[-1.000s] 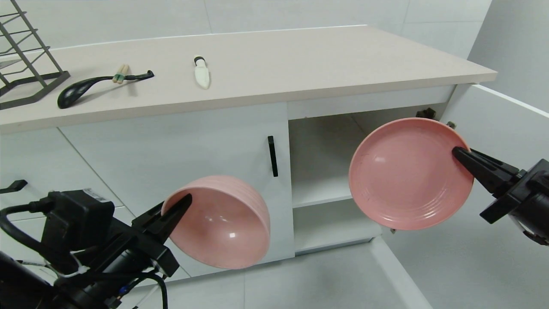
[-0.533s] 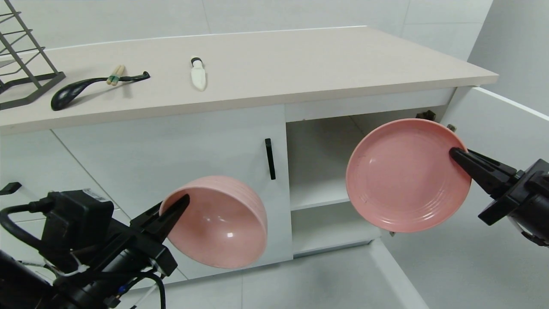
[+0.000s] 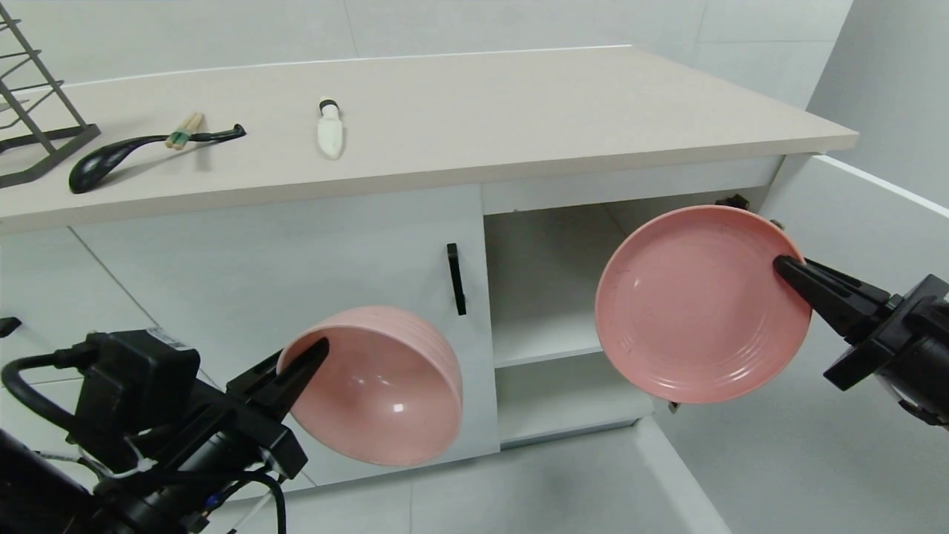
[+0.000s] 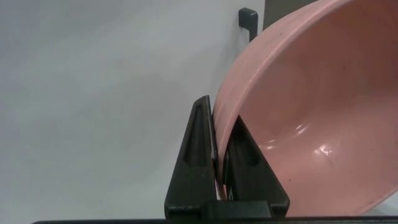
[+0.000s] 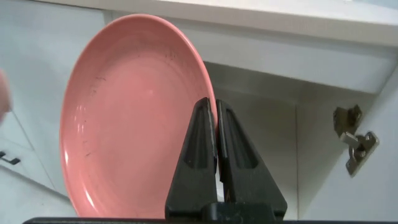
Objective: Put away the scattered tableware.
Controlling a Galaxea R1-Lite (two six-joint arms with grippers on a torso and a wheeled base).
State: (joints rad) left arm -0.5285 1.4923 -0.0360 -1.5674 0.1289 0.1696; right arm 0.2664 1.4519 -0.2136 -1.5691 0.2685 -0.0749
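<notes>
In front of you a smooth beige countertop (image 3: pixel 519 111) runs along a white wall and carries a black ladle (image 3: pixel 96 165), wooden chopsticks (image 3: pixel 184 130) lying by its handle, a small white utensil (image 3: pixel 329 133) and a dark wire rack (image 3: pixel 30 126) at the far left. Below it, the white cabinet (image 3: pixel 296 259) has its right door (image 3: pixel 875 297) swung open onto a white shelf (image 3: pixel 549 341). Your left gripper (image 3: pixel 320 345), low before the closed door, is clamped on the rim of a glossy, ribbed pink bowl (image 3: pixel 385 400) tipped on its side, and your right gripper (image 3: pixel 782 265) pinches the rim of a round pink plate (image 3: pixel 697 304) held on edge before the open compartment.
</notes>
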